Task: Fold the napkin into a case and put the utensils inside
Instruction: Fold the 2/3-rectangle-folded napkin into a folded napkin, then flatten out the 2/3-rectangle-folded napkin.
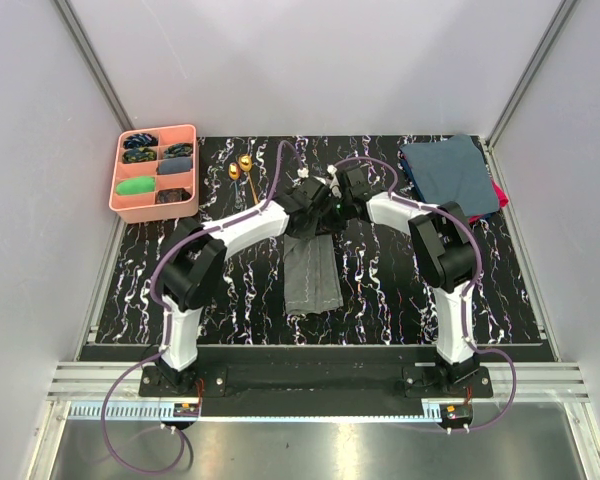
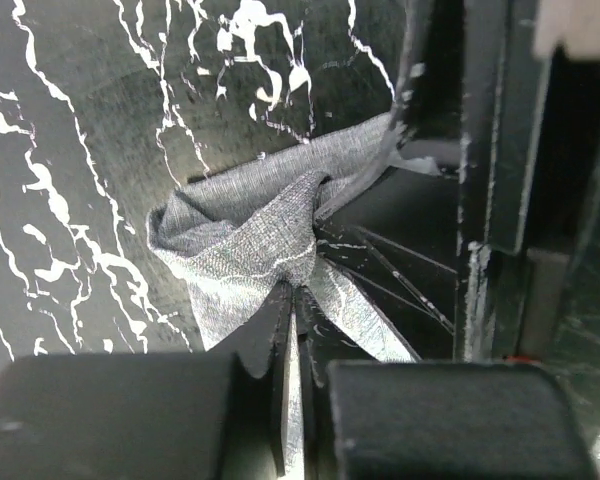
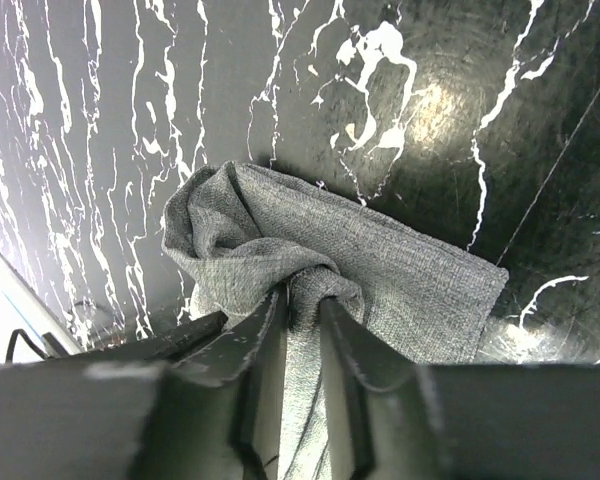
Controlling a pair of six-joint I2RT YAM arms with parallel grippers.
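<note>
At upper left we note a pink compartment tray holding one green item and several dark ones, too small to identify. Two gold utensils lie just right of it. At centre, left gripper and right gripper each pinch the grey napkin's bunched far end. Dark blue cloths lie at upper right.

Lab test cell: white enclosure walls, aluminium frame rails, black marbled mat.
</note>
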